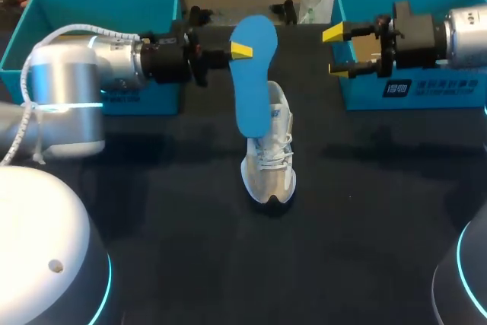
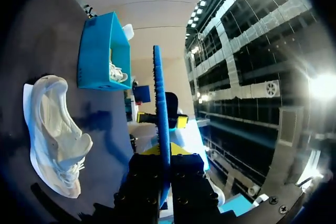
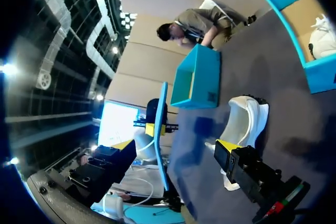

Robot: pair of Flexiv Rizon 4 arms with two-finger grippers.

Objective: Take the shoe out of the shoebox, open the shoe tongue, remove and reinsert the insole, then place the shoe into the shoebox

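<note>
Shoe: 1 white-grey shoe [image 1: 268,159], upright on its sole mid-desk, toe toward the near edge, laces up.
Insole: 1 blue insole [image 1: 251,81], held flat in the air above the shoe's heel end. Its near end overlaps the shoe's opening from above, not touching it.
Left jaws: clamped on the insole's far part, 1 finger on each face. The insole runs edge-on between them in the left wrist view.
Right jaws: spread wide, holding nothing, level with the insole's far part and well apart on its right side.
Shoeboxes: 2, both blue and lidless, at the far edge of the desk: left shoebox [image 1: 91,7] and right shoebox [image 1: 415,90], the shoe lying between them and nearer.
Second shoe: 1 more white shoe [image 2: 118,73] inside the right shoebox.
Desk: 1 black desk [image 1: 190,249].
Tally: 2 shoes, 1 insole, 2 shoeboxes.
</note>
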